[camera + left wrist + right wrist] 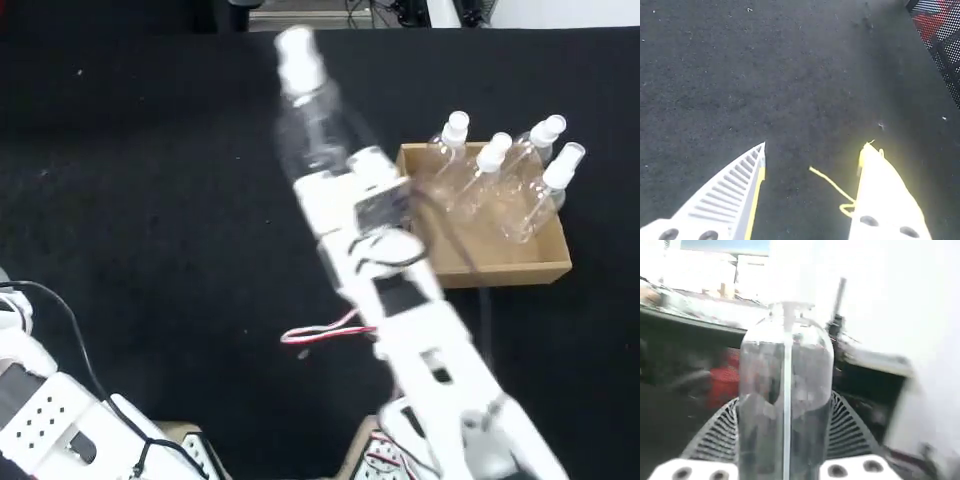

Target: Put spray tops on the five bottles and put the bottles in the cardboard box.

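The right claw (785,412) is clamped round the lower body of a clear bottle (318,125), whose spray top (297,52) juts out beyond the fingertips. It looks like empty thin plastic, so probably light, smooth and a little squashy: grip the body, never the top. Just beside the claw, the box (500,272) holds four capped bottles (480,185). The left claw (812,150) gapes over the bench (740,75).

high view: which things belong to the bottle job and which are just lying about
Job things: bottle with spray top, held in the right tool; four capped bottles in the cardboard box; left tool, open over the black mat.
Lying about: yellow thread by the left tool.
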{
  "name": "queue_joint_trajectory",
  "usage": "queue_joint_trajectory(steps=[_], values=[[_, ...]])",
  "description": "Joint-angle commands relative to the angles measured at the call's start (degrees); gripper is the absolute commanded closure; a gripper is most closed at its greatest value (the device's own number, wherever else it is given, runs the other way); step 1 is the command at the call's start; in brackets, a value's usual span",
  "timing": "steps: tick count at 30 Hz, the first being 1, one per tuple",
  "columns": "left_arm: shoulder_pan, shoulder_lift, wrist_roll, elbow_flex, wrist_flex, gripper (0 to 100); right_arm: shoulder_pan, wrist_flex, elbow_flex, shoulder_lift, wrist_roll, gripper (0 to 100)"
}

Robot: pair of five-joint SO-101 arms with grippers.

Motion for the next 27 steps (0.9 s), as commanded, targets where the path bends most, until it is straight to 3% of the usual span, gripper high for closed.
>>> queue_joint_trajectory(steps=[1,11,17,23,27], values=[[0.0,-0.8,0.6,-3.0,-0.2,72,11.0,16.6,-5.7,-14.5,-0.4,98.7],[1.8,-0.8,0.6,-3.0,-0.2,72,43.4,17.8,-7.0,-20.3,-0.9,98.8],[1.8,-0.8,0.6,-2.9,0.1,72,57.6,17.9,-13.4,-19.0,-12.0,98.8],[1.8,-0.8,0.6,-2.9,0.2,72,68.3,17.4,-23.8,-3.4,-12.6,98.8],[1.8,-0.8,0.6,-2.9,-0.2,72,73.4,5.5,-26.3,11.4,-12.2,98.8]])
